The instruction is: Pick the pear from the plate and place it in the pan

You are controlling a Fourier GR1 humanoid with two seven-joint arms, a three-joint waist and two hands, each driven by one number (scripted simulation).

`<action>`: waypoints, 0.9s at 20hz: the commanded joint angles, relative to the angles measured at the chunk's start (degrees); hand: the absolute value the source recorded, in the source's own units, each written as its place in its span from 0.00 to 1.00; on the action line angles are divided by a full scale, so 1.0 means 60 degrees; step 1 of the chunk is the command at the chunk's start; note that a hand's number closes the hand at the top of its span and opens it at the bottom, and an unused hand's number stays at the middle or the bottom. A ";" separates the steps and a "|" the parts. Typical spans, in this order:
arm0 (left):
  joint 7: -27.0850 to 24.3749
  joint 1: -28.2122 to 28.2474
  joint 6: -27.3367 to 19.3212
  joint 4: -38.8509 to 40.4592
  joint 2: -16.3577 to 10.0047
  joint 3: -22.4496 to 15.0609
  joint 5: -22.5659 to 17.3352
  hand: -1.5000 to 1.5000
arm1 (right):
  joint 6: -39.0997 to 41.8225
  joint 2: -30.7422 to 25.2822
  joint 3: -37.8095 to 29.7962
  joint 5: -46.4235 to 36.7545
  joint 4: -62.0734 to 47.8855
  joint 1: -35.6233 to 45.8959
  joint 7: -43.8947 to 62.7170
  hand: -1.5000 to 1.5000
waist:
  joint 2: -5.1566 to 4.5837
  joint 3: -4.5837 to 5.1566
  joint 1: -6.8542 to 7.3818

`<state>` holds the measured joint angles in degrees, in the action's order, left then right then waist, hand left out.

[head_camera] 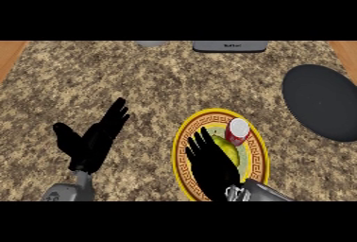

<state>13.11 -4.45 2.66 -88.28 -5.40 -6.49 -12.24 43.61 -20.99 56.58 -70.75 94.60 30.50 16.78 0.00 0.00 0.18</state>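
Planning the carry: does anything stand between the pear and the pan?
Yes: a red can stands on the plate right beside the pear, on the side facing the pan.

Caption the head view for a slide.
Right hand hovers open over the pear on the plate, beside a red can; pan at right.

Speckled brown granite tabletop point(174, 75) fills most of the view. Red can point(236, 134) with a white top sits right of centre, and its top faces up. Grey flat-fronted appliance point(229, 46) is at the far edge, cut off by the frame; it carries a small dark label I can't read. Pale grey rounded object point(150, 43) is left of it, apart, mostly cropped. Wood strips at far-left point(10, 54) and far-right point(345, 49) corners.
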 commanded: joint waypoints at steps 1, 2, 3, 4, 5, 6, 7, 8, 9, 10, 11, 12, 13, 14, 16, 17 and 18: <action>-0.0113 -0.0143 0.0230 0.0225 -0.0027 0.0176 0.0019 0.50 | -0.0108 -0.0443 -0.0376 -0.0532 0.0457 -0.0354 -0.0707 0.00 | 0.0004 0.0001 -0.0026; -0.0233 0.0034 0.0251 0.0218 -0.0112 0.0261 0.0069 0.50 | -0.0665 -0.0310 -0.0319 -0.0816 -0.0305 -0.0438 -0.0739 0.00 | 0.0000 0.0000 -0.0006; -0.0310 0.0357 0.0709 0.0010 -0.0374 0.0503 -0.0333 0.50 | -0.0392 0.0156 -0.0398 -0.0929 -0.0490 -0.0216 -0.0651 0.00 | 0.0001 0.0001 0.0018; -0.0061 -0.0661 0.0226 0.0730 0.0041 0.0319 0.0050 0.50 | -0.0772 -0.0241 -0.0635 -0.0961 -0.0696 -0.0085 -0.1125 0.00 | -0.0008 0.0000 -0.0021; 0.0390 0.0159 0.0090 -0.0534 0.0052 0.0157 -0.0040 0.50 | -0.0344 -0.0084 -0.0519 -0.1174 -0.0168 -0.0612 -0.0915 0.00 | 0.0010 -0.0001 -0.0001; 0.0503 0.0321 0.0073 -0.0799 0.0009 0.0127 -0.0001 0.50 | -0.0786 -0.0013 -0.0612 -0.1238 -0.0588 -0.0526 -0.1231 0.00 | 0.0007 -0.0001 0.0016; 0.0299 0.0405 0.0428 -0.0635 -0.0089 0.0178 -0.0138 0.50 | -0.0561 0.0083 -0.0744 -0.1304 -0.0873 -0.0151 -0.1573 1.00 | 0.0003 0.0000 0.0025; 0.0427 0.0167 0.0299 -0.0594 -0.0056 0.0204 -0.0069 0.50 | -0.0737 0.0274 -0.0889 -0.1218 -0.0548 -0.0195 -0.1621 1.00 | 0.0004 0.0000 0.0012; -0.0590 0.0052 0.0351 0.0495 0.0211 0.0161 0.0220 0.50 | -0.1664 0.0177 -0.0462 -0.1540 -0.1089 -0.0477 -0.1684 1.00 | -0.0012 0.0001 -0.0006; -0.0017 0.0568 0.0139 -0.0506 0.0210 -0.0152 0.0319 0.50 | -0.1035 0.0215 -0.0635 -0.1405 -0.0803 0.0242 -0.2180 1.00 | 0.0003 0.0000 0.0046; 0.0242 -0.0508 0.0170 0.0120 0.0061 0.0400 0.0004 0.50 | -0.2581 -0.0164 -0.0346 -0.1757 -0.1701 0.0115 -0.2417 1.00 | -0.0027 -0.0003 0.0032; -0.0280 -0.0068 0.0460 0.0429 0.0105 0.0271 0.0032 0.50 | -0.2793 -0.0227 -0.0461 -0.1836 -0.1623 0.0207 -0.2648 1.00 | -0.0023 -0.0001 0.0029; 0.0248 0.0243 0.0236 -0.0435 0.0075 0.0102 0.0143 0.50 | -0.2380 0.0191 -0.0439 -0.2107 -0.1644 0.0336 -0.2577 1.00 | -0.0001 -0.0001 0.0051; -0.0028 0.0654 0.0247 -0.0550 0.0126 0.0002 0.0242 0.50 | -0.3258 -0.0383 -0.0585 -0.2127 -0.1859 0.0081 -0.2964 1.00 | -0.0003 -0.0003 0.0053; 0.0552 0.0119 0.0086 -0.0518 0.0213 0.0024 0.0238 0.50 | -0.2794 0.0278 -0.0691 -0.2551 -0.1774 0.0310 -0.2938 1.00 | 0.0001 0.0000 0.0011; 0.0639 0.0452 0.0419 -0.0927 -0.0032 0.0164 -0.0092 0.50 | -0.3669 0.0503 -0.0794 -0.2586 -0.3065 0.0456 -0.3166 1.00 | -0.0011 -0.0002 0.0073; -0.0238 0.0608 0.0658 -0.0130 -0.0078 0.0373 0.0011 0.50 | -0.2924 0.0075 -0.0886 -0.2740 -0.1906 0.0318 -0.3344 1.00 | 0.0001 0.0002 0.0005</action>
<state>14.26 -2.11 4.49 -91.08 -4.88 -5.75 -11.64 27.22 -19.90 52.62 -84.11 83.86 32.02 -0.18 0.19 0.06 0.45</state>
